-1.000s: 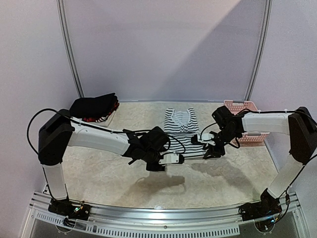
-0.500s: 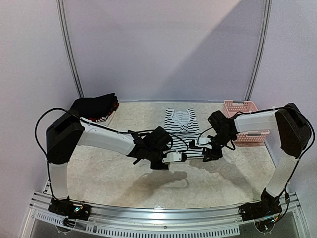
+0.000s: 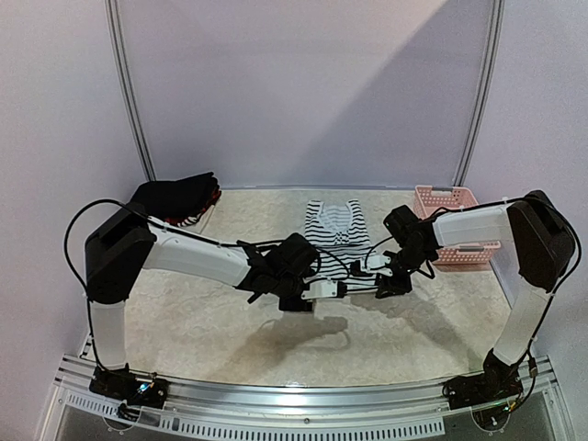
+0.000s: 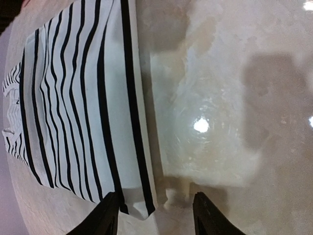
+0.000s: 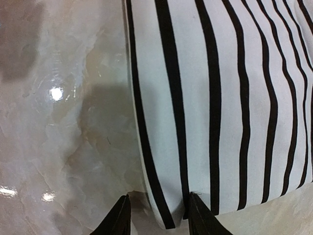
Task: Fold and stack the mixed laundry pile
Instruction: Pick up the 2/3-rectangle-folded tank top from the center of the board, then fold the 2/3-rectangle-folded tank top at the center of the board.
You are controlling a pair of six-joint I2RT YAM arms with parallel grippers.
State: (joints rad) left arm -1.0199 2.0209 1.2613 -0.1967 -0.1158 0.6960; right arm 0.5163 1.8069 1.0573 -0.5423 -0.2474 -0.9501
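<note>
Currently the black-and-white striped tank top [image 3: 335,230] is lying flat on the desk [image 3: 184,322], running from the centre toward 12 o'clock in the overhead view, with its straps at the far end and its hem toward the arms. Both arms are reaching in to that near hem. The left hand [image 4: 155,196] is hanging low at the garment's 7 o'clock corner. Its fingers [image 4: 110,215] are standing spread, one over the striped cloth and the other over bare marbled surface, and the hem corner is lying between them, unpinched. The right hand [image 5: 159,196] is sitting at the 5 o'clock corner, likewise spread, its two dark fingers straddling the rounded hem corner without clamping it. At about 10 o'clock, near the back left of the desk, a black pile [image 3: 170,195] of clothing is resting with a red edge showing on its right side. A pink perforated basket [image 3: 446,195] is sitting at about 2 o'clock, apart from the tank top.
</note>
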